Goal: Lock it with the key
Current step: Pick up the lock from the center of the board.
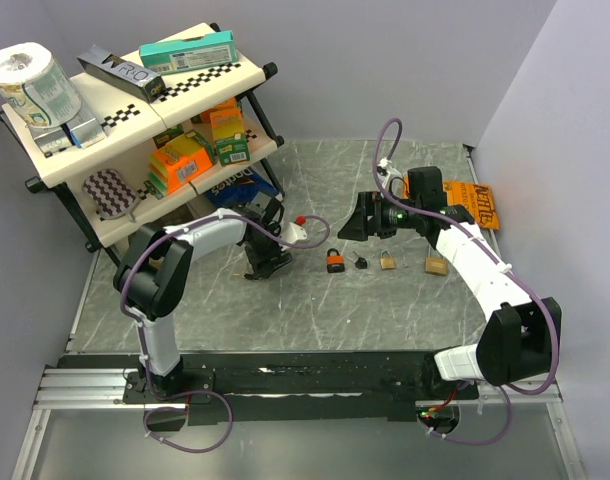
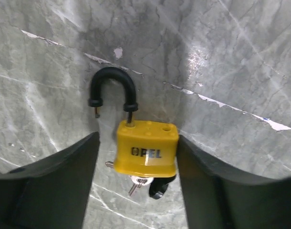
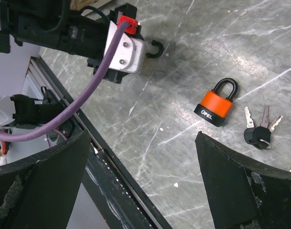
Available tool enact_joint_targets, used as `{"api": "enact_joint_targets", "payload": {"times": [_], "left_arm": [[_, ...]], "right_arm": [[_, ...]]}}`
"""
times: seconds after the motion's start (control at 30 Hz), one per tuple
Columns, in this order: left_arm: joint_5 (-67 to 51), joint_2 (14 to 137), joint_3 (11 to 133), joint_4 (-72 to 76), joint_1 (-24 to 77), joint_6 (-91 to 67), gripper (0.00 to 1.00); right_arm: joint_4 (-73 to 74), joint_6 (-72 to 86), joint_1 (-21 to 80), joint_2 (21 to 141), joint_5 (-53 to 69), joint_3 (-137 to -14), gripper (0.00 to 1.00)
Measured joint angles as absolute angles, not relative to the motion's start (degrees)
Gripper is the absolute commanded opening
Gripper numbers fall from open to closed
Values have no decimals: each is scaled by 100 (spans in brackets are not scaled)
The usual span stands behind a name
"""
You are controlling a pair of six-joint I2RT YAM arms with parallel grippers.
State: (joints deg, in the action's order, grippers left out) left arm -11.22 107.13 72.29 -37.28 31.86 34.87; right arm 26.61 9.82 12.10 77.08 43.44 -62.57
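Observation:
A yellow padlock [image 2: 145, 148] lies on the marble table with its black shackle [image 2: 112, 86] swung open. Silver keys [image 2: 135, 185] and a black fob [image 2: 160, 187] stick out below its body; whether a key sits in the lock I cannot tell. My left gripper [image 2: 137, 157] straddles the padlock, open: the right finger [image 2: 207, 186] is against the body and the left finger [image 2: 64, 181] stands a small gap off. From above, the left gripper [image 1: 268, 262] hides this lock. My right gripper [image 1: 357, 226] hovers open and empty, apart from it.
An orange padlock [image 1: 335, 261], a black key bunch [image 1: 361, 263] and two brass padlocks [image 1: 386, 260] [image 1: 435, 266] lie in a row mid-table. A two-tier shelf [image 1: 135, 120] of boxes stands at the back left. An orange packet [image 1: 482, 205] lies at the right wall.

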Motion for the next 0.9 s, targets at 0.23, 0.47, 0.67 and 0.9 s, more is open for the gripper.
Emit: {"api": "enact_joint_targets", "payload": {"times": [0.23,0.47,0.67,0.9], "left_arm": [[-1149,10687,7201,-3693,3197,3214,22],[-1636,10339,7273,-3806,3190,2005,1],[-2012,9522,7461,-3404,3168,-110,1],[-1321,8602,7491,-2724,3183,-3107,2]], "right_arm": [[2600,1103,1205,7697,4346,-6257,100],[2552,1107,1199,7651,4209,-6257,100],[2502,1125,1199,7649,3966,-6257,100],[2220,1339,1297,7627,3712,-6257,100]]}}
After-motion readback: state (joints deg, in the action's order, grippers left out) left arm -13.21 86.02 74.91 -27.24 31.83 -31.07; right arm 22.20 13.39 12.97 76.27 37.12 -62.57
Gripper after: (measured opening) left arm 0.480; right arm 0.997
